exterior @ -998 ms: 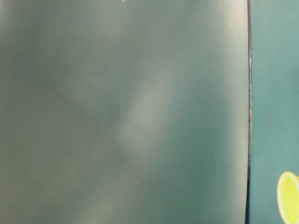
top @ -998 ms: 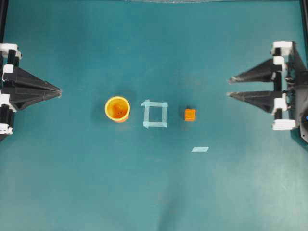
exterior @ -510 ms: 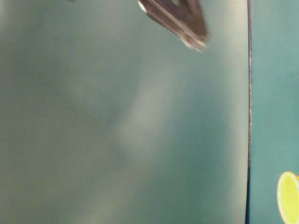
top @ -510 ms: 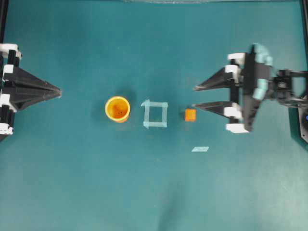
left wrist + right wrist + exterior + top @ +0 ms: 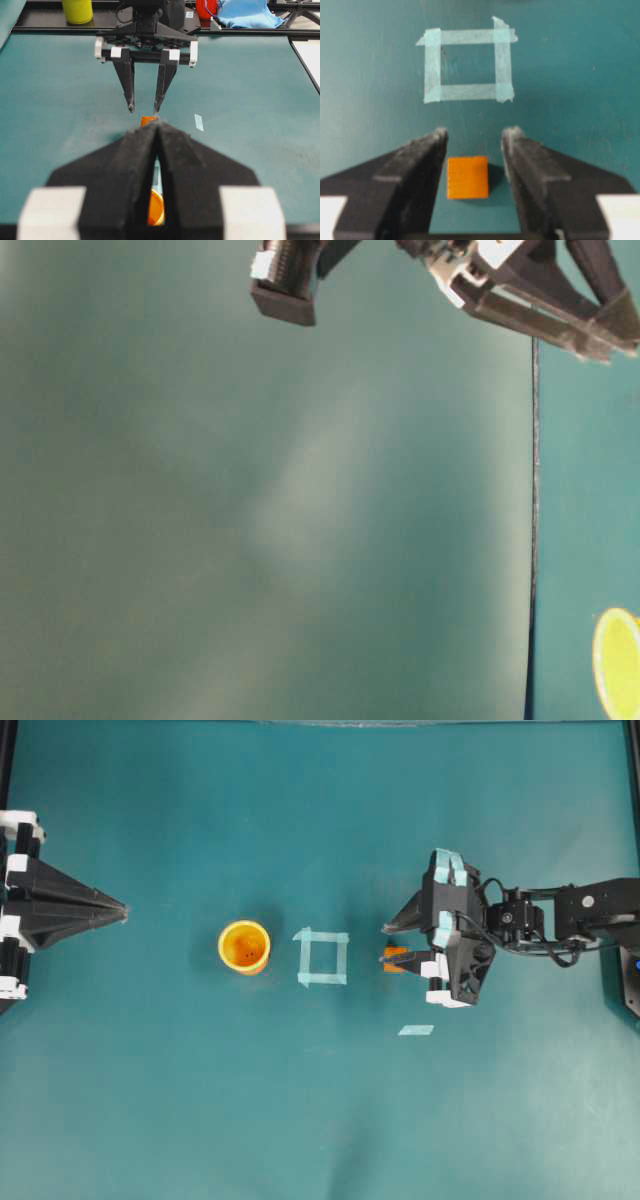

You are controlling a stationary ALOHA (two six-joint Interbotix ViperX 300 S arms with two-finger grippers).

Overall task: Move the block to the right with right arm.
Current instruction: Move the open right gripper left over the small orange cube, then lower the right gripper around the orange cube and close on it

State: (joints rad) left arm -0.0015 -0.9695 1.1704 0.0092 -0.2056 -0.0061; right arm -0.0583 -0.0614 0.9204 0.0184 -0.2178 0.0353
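Observation:
The block (image 5: 397, 959), a small orange cube, lies on the teal table just right of a pale tape square (image 5: 322, 957). My right gripper (image 5: 385, 944), wrapped in pale-blue tape, is open and reaches over it from the right. In the right wrist view the block (image 5: 467, 177) lies between the two black fingers of the right gripper (image 5: 476, 134), close to the left finger, with a gap to the right one. From the left wrist view the right gripper (image 5: 143, 108) points down just behind the block (image 5: 148, 120). My left gripper (image 5: 122, 910) rests shut at the far left.
A yellow-orange cup (image 5: 244, 946) stands left of the tape square. A short tape strip (image 5: 416, 1030) lies in front of the block, to its right. The right arm's black links (image 5: 560, 915) stretch to the table's right edge.
The right arm has swung in from the right edge and come down, so its open fingers now hang over the block. Block, cup and left arm have not moved.

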